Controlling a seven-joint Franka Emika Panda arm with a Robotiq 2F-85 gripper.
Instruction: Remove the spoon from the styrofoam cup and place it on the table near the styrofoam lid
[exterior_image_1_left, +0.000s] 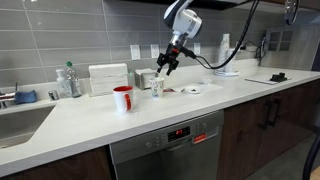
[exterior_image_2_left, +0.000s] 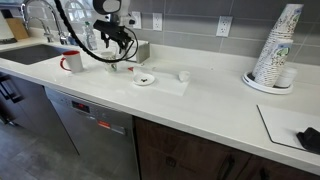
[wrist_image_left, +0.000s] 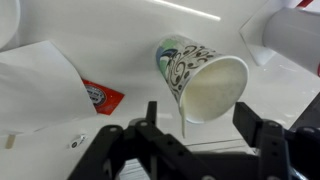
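Nearest, in the wrist view: black two-fingered gripper (wrist_image_left: 196, 118), jaws spread wide apart, clamped on nothing. Just between and below the jaws, a thin pale stub at the cup's near rim, likely the handle of the slim white spoon (wrist_image_left: 187, 124); too little showing to be sure. Right beyond the jaws, small white foam cup (wrist_image_left: 200, 78) with dark swirling markings, upright on the pale countertop (exterior_image_1_left: 100, 125), mouth toward the camera, rest of the spoon not made out inside. Off to one side of the jaws, flat packet with a red label (wrist_image_left: 100, 97) on white paper. Farther out from the jaws in an exterior view, flat round white foam lid (exterior_image_1_left: 192, 90) with a dark spot, near the cup but apart from it. On the opposite side of the jaws, glossy white mug (exterior_image_1_left: 123, 98) with red inside.

Judged from this: barely begun. No grasp, no lift. Left to do: pinching the spoon, drawing it up out of the cup, carrying it across, laying it beside the lid.

Reaching down from above, white arm (exterior_image_1_left: 182, 20) bent at the wrist, gripper slanted down toward the cup's mouth, hovering just over it without touching.
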